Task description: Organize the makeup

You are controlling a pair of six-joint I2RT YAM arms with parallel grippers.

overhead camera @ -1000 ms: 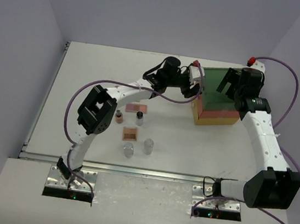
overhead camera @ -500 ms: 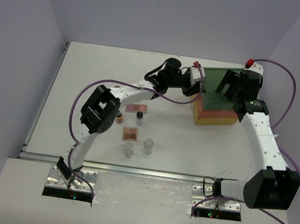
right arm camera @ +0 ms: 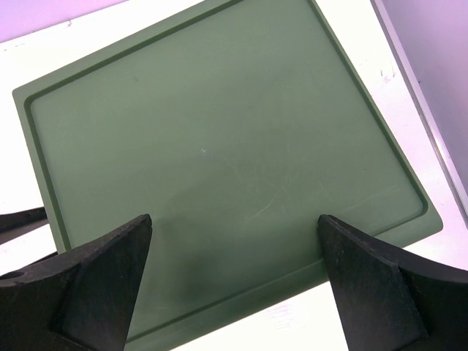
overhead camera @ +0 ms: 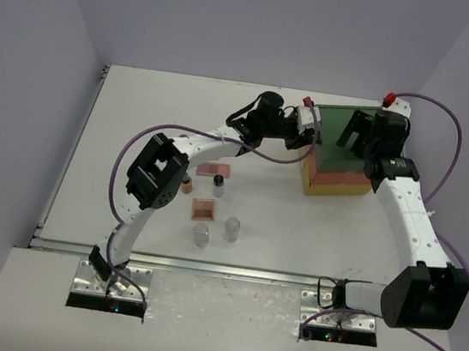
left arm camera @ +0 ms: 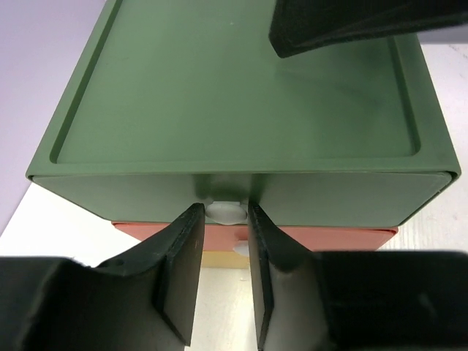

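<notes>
Two clear jars (overhead camera: 232,228), 8 o'clock from the box (overhead camera: 335,178), look light, slick, breakable; I'd grip their sides. Left jaws clench its knob (left arm camera: 225,210); right jaws spread.

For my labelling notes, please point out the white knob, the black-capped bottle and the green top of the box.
white knob (left arm camera: 225,210): left wrist view, on its round front face.
black-capped bottle (overhead camera: 218,179): top external view, on its black cap.
green top (right arm camera: 219,161): right wrist view, on its flat middle.

Left arm (overhead camera: 208,143) stretched far, left tool (left arm camera: 224,209) pinching knob (left arm camera: 226,211); right tool (right arm camera: 234,219) spread wide.
</notes>
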